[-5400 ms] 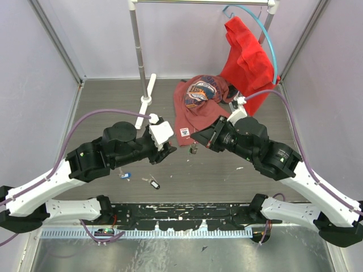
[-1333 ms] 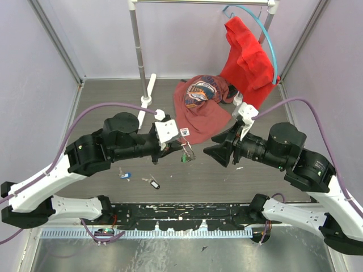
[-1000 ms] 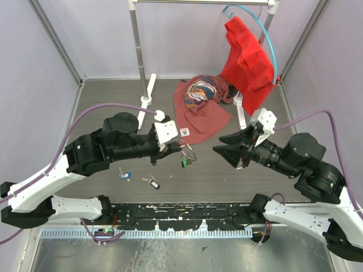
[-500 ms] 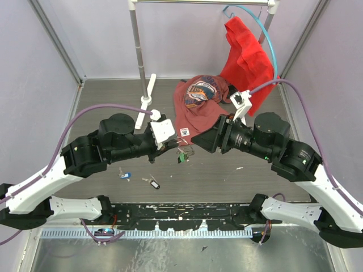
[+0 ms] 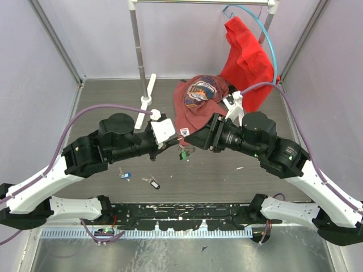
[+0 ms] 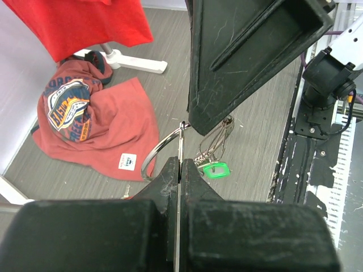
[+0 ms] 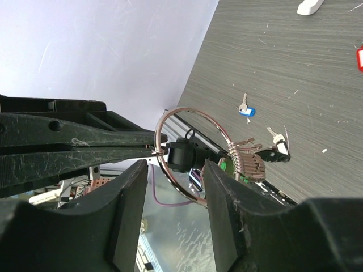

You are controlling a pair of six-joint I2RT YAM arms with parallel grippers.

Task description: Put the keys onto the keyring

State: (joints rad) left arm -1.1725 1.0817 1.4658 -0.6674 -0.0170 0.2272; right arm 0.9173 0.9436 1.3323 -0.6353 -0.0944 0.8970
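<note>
Between the spread fingers of your right tool [image 7: 174, 165] hangs the keyring [image 7: 195, 109], its wire pinched by your left tool [image 6: 180, 170]; the loose keys [image 5: 153, 183] lie below, nearer that left tool.

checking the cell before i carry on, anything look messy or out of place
A rust-red shirt lies crumpled on the table by the rack, and a red shirt hangs lopsided off its blue hanger. A blue-tagged key and a black-headed key lie loose.

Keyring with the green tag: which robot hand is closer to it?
Left. The left hand pinches the keyring; the right hand is open, a finger on each side of it, touch unclear.
</note>
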